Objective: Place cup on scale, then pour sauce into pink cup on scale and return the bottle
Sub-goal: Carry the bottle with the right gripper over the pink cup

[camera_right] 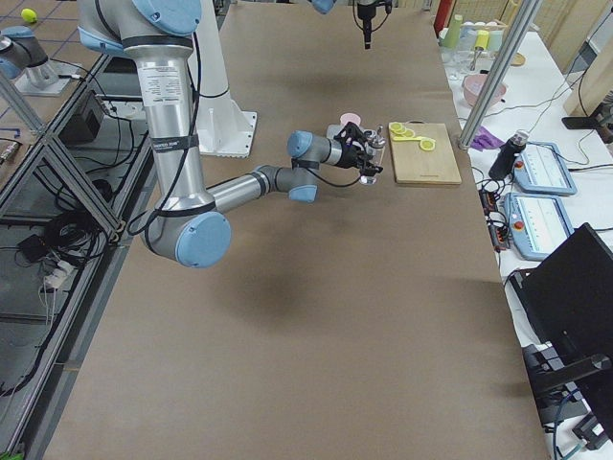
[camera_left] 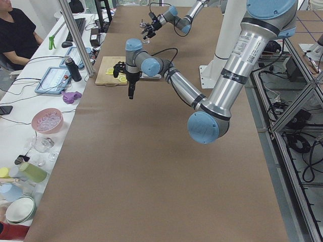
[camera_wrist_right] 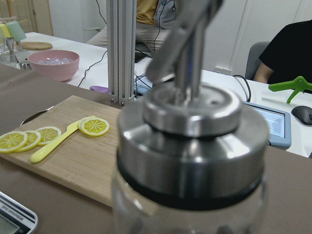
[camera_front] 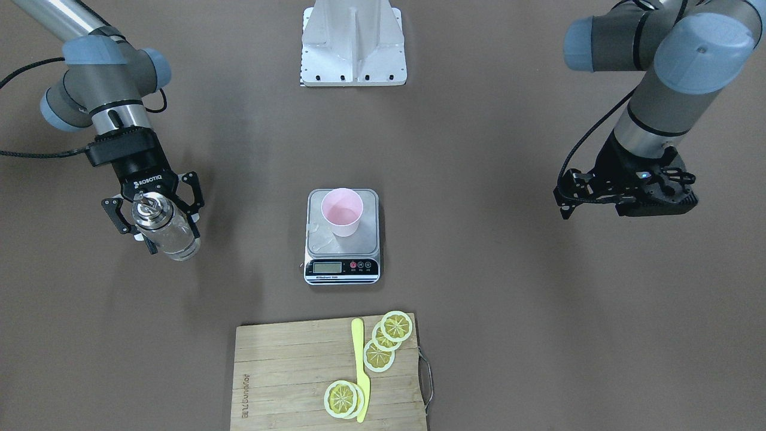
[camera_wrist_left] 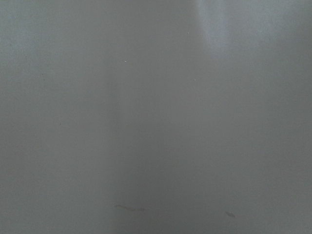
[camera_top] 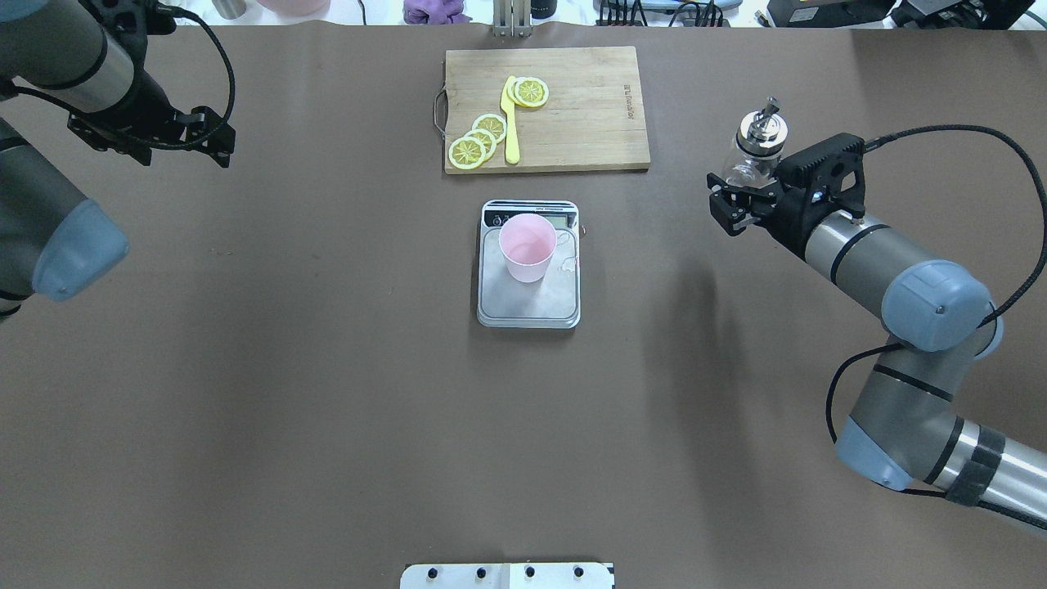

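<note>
Nearest, the pink cup [camera_top: 527, 245] stands upright on the scale [camera_top: 527, 307]. Beyond and well to one side, the right gripper [camera_top: 740, 192] clamps the upright bottle [camera_top: 757, 143]. Opposite hangs the left gripper [camera_top: 155, 135], its jaw gap impossible to tell. Farthest lies a cutting board [camera_top: 589, 106].

Silver arms [camera_top: 851, 245], blue joint caps [camera_top: 932, 307], black cables [camera_top: 965, 128]

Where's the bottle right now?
Overhead view, right side: the bottle is clamped in the right gripper, well to the right of the scale and the cutting board, apart from both.
</note>
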Tool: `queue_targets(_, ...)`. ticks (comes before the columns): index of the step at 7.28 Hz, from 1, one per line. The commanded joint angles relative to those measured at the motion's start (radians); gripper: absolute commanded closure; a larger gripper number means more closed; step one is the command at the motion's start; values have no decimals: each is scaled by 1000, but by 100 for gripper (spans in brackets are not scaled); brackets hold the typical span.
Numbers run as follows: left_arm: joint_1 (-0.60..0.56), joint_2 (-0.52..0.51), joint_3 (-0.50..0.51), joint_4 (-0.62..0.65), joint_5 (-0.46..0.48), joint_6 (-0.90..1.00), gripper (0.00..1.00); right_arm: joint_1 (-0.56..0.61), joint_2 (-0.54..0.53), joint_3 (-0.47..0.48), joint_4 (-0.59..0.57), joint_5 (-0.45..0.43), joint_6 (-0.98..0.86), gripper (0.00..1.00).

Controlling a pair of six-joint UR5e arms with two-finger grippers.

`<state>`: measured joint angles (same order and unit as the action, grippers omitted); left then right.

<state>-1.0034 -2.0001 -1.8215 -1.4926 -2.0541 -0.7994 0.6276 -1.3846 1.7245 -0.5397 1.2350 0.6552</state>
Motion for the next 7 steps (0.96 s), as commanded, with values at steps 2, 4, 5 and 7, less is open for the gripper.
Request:
queue_targets(2, -35, 18, 5, 2, -1, -1, 2, -23, 62, 115, -284, -96, -133, 85)
queue_targets(4, -41, 35, 10, -2, -1, -1, 2, -69, 76, 115, -344, -217, -288, 84)
queue_targets(5, -41, 37, 10, -2, 0, -1, 2, -71, 81, 124, -347, -215, -296, 84)
queue_targets(7, -41, 37, 24, -3, -1, -1, 2, -115, 91, 119, -406, -295, -389, 83)
